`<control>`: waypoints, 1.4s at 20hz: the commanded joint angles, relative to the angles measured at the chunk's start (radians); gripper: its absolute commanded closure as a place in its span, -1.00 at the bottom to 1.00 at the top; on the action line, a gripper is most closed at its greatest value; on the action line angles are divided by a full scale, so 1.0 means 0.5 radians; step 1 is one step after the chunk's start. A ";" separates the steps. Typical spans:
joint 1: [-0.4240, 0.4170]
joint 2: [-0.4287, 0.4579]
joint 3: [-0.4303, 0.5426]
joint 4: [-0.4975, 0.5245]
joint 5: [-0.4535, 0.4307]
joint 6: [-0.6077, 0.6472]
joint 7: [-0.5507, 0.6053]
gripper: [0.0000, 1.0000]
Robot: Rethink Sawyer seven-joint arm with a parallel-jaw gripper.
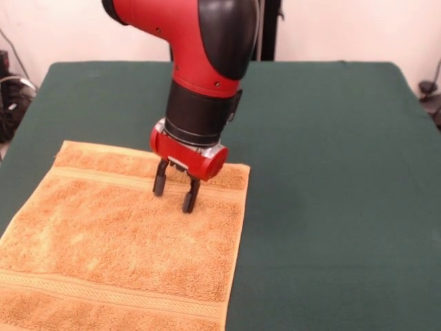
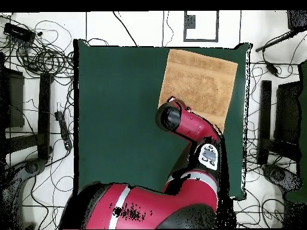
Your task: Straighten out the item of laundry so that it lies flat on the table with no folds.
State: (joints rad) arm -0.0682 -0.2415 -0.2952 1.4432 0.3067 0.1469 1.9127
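The towel [image 1: 124, 238] lies spread on the green tabletop [image 1: 331, 172] with no fold or bunching visible, its woven bands running straight near the far and near edges, though its nearest edge runs out of the front view. In the overhead view it sits at one corner region of the tabletop, partly hidden under the arm. The gripper [image 1: 175, 191] stands over the towel's far portion, just inside the far band and toward the edge beside bare felt; its two fingers are apart with nothing between them, their tips at or just above the pile, contact unclear. The straightening looks essentially done. The next move probably calls for lifting straight up without snagging the terry loops and dragging the cloth.
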 commanded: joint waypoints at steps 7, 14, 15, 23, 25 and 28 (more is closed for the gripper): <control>0.144 0.057 0.302 0.443 0.101 0.186 0.475 -1.00; 0.151 0.066 0.295 0.442 0.125 0.168 0.468 -1.00; 0.151 0.072 0.293 0.433 0.133 0.174 0.468 -1.00; 0.126 0.027 0.338 0.484 0.144 0.152 0.461 -1.00; 0.136 0.022 0.332 0.494 0.145 0.160 0.463 -1.00; 0.139 0.029 0.334 0.501 0.141 0.143 0.458 -1.00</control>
State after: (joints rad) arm -0.0400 -0.2831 -0.2850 1.5456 0.3377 0.1430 1.9127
